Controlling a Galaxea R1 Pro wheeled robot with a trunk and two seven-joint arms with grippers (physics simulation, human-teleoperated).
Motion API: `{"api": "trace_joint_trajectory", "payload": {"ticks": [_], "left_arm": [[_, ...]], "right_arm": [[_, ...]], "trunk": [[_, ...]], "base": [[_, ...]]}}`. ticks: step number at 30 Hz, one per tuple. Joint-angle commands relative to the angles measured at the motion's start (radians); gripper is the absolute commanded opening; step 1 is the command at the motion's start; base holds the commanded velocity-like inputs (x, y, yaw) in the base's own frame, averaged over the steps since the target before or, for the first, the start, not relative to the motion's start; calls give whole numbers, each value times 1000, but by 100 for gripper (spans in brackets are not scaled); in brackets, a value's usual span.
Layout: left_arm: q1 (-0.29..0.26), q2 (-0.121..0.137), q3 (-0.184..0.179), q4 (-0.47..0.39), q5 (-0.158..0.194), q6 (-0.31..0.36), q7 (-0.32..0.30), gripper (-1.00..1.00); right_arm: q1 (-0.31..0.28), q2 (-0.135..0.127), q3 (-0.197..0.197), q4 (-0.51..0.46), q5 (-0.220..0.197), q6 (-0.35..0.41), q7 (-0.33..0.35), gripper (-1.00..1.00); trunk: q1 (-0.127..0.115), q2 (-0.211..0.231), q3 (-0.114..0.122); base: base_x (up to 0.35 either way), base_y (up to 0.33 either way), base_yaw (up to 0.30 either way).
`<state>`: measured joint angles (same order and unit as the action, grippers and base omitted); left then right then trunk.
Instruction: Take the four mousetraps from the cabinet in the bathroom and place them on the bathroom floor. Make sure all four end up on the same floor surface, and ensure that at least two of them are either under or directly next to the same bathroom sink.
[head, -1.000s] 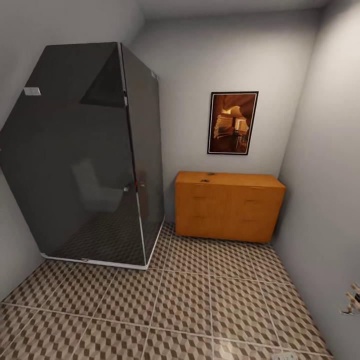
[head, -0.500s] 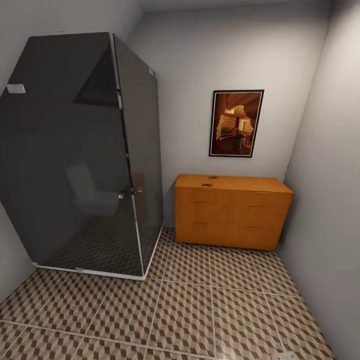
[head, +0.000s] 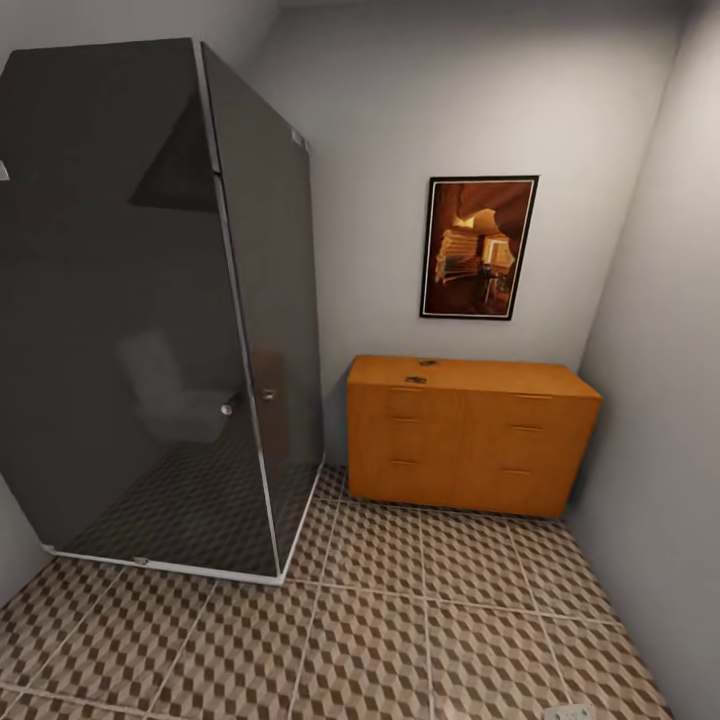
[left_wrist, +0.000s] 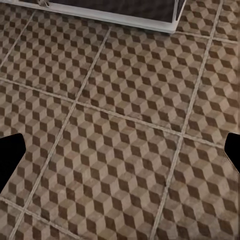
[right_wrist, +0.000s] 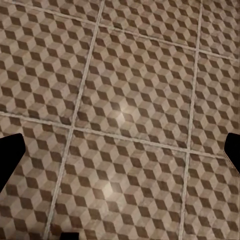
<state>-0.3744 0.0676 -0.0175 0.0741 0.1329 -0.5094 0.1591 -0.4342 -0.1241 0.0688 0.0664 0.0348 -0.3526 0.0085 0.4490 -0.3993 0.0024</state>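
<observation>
The orange-brown cabinet (head: 470, 440) stands against the far wall, right of middle in the head view, with its drawers closed. Two small flat items lie on its top near the left end; they look like mousetraps (head: 416, 380) (head: 427, 362), but they are too small to make out. The cube-patterned bathroom floor (head: 400, 630) stretches between me and the cabinet. My left gripper (left_wrist: 120, 155) is open above bare floor tiles, its dark fingertips (left_wrist: 10, 155) at the frame's sides. My right gripper (right_wrist: 120, 160) is likewise open over the tiles. The sink is out of view.
A dark glass shower cabin (head: 150, 320) with a white base rim fills the left side. Grey walls close the room at the back and right, and a framed picture (head: 478, 248) hangs above the cabinet. A small white object (head: 570, 712) lies at the floor's near edge.
The whole head picture has shifted: the camera has come closer to the cabinet and shower, which now look larger. Nothing in the room has visibly moved.
</observation>
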Motion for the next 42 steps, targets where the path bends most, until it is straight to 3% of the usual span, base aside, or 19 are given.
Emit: {"api": "trace_joint_trajectory", "payload": {"ticks": [1, 18, 26, 42], "left_arm": [[-1, 0, -2, 4, 7, -6, -1, 100], [-1, -4, -2, 4, 7, -9, 58, 100], [-1, -5, -2, 4, 7, -10, 67, 100], [-1, -5, -2, 4, 7, -11, 68, 100]], "right_arm": [[-1, 0, 7, 4, 1, -6, 1, 100], [-1, 0, 6, 4, 1, -6, -1, 100], [-1, 0, 6, 4, 0, -6, -1, 100], [-1, 0, 6, 4, 0, -6, -1, 100]], "trunk": [[1, -1, 0], [1, -1, 0], [1, -1, 0], [1, -1, 5]], "base": [[315, -104, 0], [291, -109, 0], [55, -19, -21], [2, -1, -178]]}}
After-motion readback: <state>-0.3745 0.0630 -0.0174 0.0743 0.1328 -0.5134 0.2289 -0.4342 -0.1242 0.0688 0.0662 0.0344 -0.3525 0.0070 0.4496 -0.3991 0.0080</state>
